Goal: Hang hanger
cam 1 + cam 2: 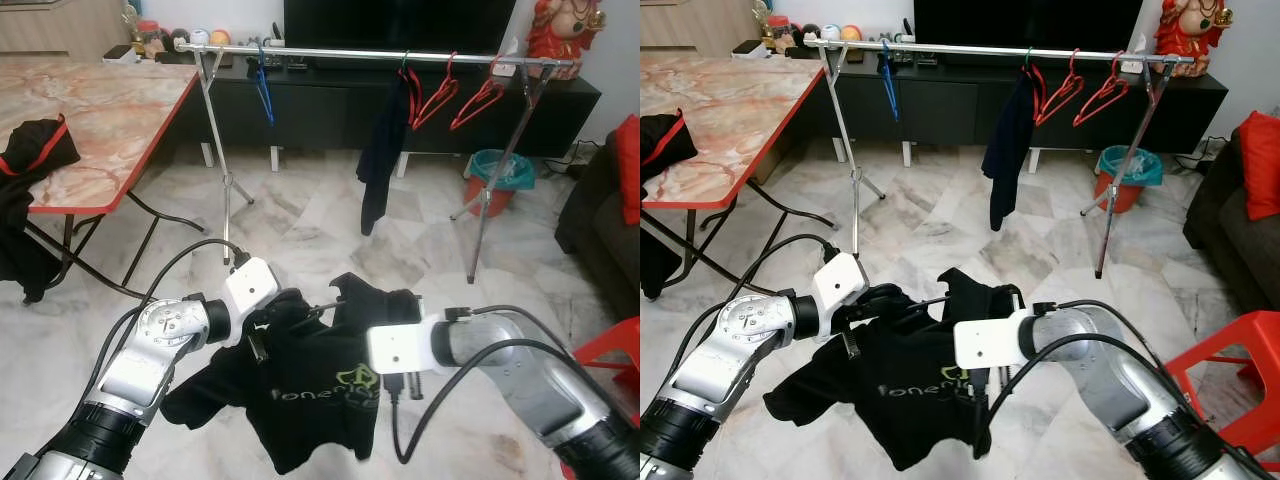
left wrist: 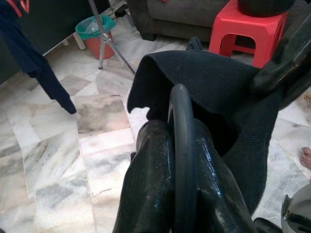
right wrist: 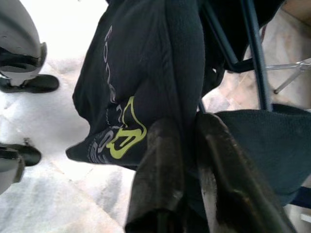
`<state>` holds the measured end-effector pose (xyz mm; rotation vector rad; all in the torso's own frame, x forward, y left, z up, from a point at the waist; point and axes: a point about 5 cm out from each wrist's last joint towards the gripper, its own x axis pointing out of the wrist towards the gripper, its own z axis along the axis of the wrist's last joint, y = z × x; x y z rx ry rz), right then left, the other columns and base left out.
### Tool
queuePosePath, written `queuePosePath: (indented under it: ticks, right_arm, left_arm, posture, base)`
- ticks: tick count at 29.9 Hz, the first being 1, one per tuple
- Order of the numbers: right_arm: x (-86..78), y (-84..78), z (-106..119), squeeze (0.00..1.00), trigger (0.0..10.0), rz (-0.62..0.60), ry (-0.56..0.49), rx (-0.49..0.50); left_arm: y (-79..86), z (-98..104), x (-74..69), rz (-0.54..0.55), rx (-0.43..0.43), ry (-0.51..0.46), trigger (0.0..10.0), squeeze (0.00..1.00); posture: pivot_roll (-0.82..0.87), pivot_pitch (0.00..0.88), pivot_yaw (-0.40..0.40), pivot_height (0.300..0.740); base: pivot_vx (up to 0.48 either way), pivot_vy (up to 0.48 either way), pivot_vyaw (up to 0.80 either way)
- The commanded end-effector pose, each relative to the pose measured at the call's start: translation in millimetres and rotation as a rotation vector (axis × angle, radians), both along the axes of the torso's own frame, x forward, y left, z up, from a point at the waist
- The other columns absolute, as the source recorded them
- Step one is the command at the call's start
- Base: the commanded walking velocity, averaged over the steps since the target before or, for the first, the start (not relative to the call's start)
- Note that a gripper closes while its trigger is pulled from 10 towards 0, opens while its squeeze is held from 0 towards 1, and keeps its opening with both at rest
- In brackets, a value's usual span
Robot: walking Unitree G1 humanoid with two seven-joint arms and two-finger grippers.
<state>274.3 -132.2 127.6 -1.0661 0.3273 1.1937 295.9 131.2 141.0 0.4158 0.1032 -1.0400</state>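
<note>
1. Lower centre of the frame: the left tool (image 2: 180, 160) is clamped on the hanger (image 2: 181, 126), and the right tool (image 3: 187, 160) pinches the black shirt (image 1: 310, 385) draped on it.
2. Judged step: carrying the dressed hanger, not yet hung.
3. Upper frame, well apart: the rail (image 1: 330, 52), bearing a blue hanger (image 1: 264, 92) and red hangers (image 1: 458, 95).
4. Next: walk closer, lift the hook over the rail's bare middle.

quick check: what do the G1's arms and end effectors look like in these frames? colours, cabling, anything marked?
Both arms are silver metal with rounded joint housings and ribbed black cuffs near the bottom of the head views. Each wrist carries a white boxy block. Loose black cables loop from both wrists. The left end effector and right end effector have long, glossy black fingers. No markings are legible.
</note>
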Motion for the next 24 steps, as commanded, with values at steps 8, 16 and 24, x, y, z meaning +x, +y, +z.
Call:
queuePosePath:
  ticks: [8,16,24]
  right_arm:
    - [-11.2,2.5,18,1.0,10.0,0.072,0.052,0.031]
    - [25.3,-9.1,32,0.91,10.0,-0.187,-0.231,0.068]
    - [40.1,-14.4,30,0.0,10.0,-0.541,-0.313,0.18]
  left_arm:
    - [-1.9,9,3.5,-0.01,-0.013,-0.037,10.0,0.0]
    - [-2.5,9,5.0,-0.012,-0.008,-0.037,10.0,0.0]
    - [-5.1,8,5.5,-0.008,-0.012,-0.037,10.0,0.0]
  posture:
    - [-0.12,0.0,-0.037,0.74]
    - [-0.12,0.0,-0.036,0.74]
    - [-0.12,0.0,-0.039,0.74]
  base:
    - [0.0,0.0,0.0]
    - [0.0,0.0,0.0]
    - [0.0,0.0,0.0]
